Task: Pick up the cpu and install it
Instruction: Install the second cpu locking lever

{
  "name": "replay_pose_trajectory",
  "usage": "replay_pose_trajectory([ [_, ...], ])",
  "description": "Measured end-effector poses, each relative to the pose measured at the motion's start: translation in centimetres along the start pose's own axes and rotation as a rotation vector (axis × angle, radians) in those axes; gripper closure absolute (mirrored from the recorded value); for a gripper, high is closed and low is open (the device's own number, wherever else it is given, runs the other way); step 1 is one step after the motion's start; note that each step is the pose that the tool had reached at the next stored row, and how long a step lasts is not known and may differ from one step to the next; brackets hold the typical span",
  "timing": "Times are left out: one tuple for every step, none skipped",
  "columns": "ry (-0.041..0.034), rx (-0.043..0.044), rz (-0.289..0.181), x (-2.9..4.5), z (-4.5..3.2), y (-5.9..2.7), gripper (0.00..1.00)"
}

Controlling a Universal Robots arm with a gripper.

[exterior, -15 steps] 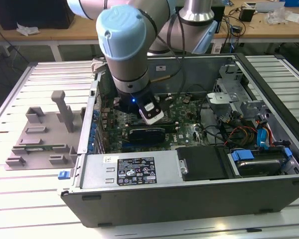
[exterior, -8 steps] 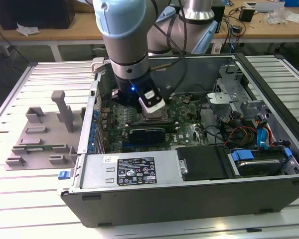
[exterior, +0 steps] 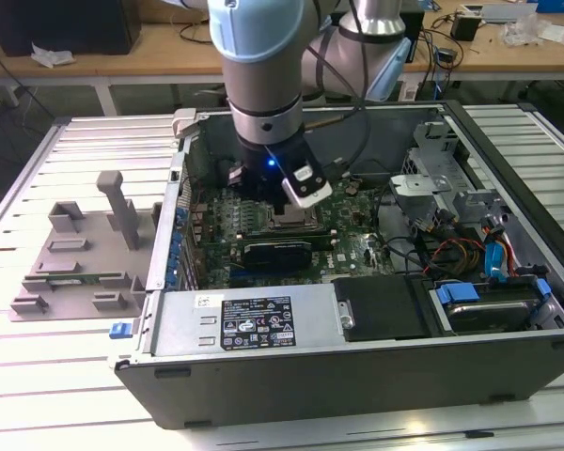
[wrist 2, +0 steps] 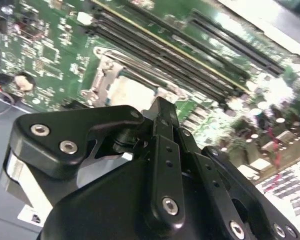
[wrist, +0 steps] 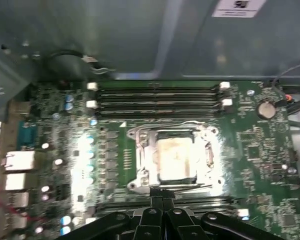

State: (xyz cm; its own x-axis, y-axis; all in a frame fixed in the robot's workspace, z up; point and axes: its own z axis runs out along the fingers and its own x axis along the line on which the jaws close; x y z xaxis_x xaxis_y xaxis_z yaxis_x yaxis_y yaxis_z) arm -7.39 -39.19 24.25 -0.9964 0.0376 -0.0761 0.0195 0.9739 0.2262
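The cpu (wrist: 176,157) is a pale, shiny square lying flat inside the motherboard socket (wrist: 135,150), within its metal frame. In the second wrist view the cpu (wrist 2: 135,92) shows just beyond the black fingertips. My gripper (wrist: 161,192) hovers low over the socket's edge, its two black fingers pressed together with nothing between them. In the exterior view the gripper (exterior: 284,209) hangs under the arm's wrist, inside the open computer case (exterior: 263,376), right above the socket (exterior: 296,224).
Memory slots (wrist: 160,97) run beside the socket. A grey plastic fixture tray (exterior: 75,254) lies on the slatted table at the exterior view's left. Cables and drive bays (exterior: 470,254) crowd the case at the exterior view's right. The case walls surround the arm.
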Motion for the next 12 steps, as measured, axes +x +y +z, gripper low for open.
replay_pose_trajectory([
  [-0.0001,0.0005,0.001,-0.22,0.1,0.27,0.89],
  [-0.0002,0.0011,0.002,-0.49,0.23,0.62,0.89],
  [-0.0005,0.0012,0.002,-0.64,0.31,0.81,0.89],
  [-0.0007,0.0015,0.003,-0.78,0.39,1.01,0.89],
  [-0.001,0.002,0.004,-0.99,0.48,1.24,0.89],
  [-0.0011,0.0027,0.005,-1.17,0.53,1.38,0.89],
  [-0.0018,0.0038,0.008,-1.52,0.63,1.54,0.89],
  [-0.0026,0.0055,0.011,-1.84,0.71,1.7,0.89],
  [-0.0036,0.009,0.014,-2.28,0.84,2.07,0.89],
  [-0.0036,0.009,0.014,-2.28,0.85,2.09,0.89],
  [-0.0036,0.009,0.014,-2.28,0.85,2.09,0.89],
  [-0.0036,0.009,0.014,-2.28,0.85,2.1,0.89],
])
